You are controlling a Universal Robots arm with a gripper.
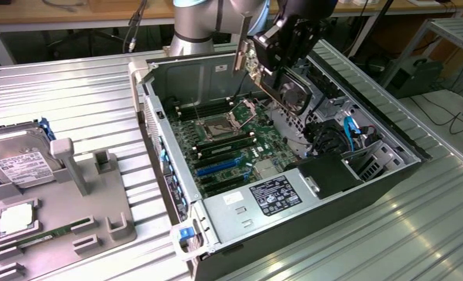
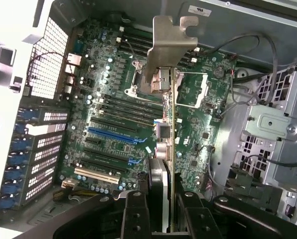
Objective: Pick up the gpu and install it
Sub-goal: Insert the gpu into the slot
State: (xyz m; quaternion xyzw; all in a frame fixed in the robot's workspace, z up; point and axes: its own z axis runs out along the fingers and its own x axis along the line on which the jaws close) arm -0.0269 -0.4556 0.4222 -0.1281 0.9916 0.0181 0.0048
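My gripper [image 1: 287, 44] is shut on the gpu [image 1: 292, 92] and holds it in the air above the open computer case [image 1: 387, 134]. The card hangs edge-down over the back half of the motherboard [image 1: 231, 140], its round fan facing the exterior camera and its silvery bracket [image 1: 240, 44] sticking up. In the wrist view the gpu [image 2: 167, 134] appears edge-on between my black fingers [image 2: 133, 214], bracket [image 2: 169, 42] at the far end. The blue slot [image 2: 111, 134] lies on the board to one side of the card's edge, well below it.
A hard drive [image 1: 19, 165] with a white label leans in the grey holder [image 1: 83, 202] at the exterior view's left, with a green memory stick [image 1: 48, 237] beside it. The power supply [image 1: 274, 196] and cable bundle [image 1: 333, 137] take up the case's near end.
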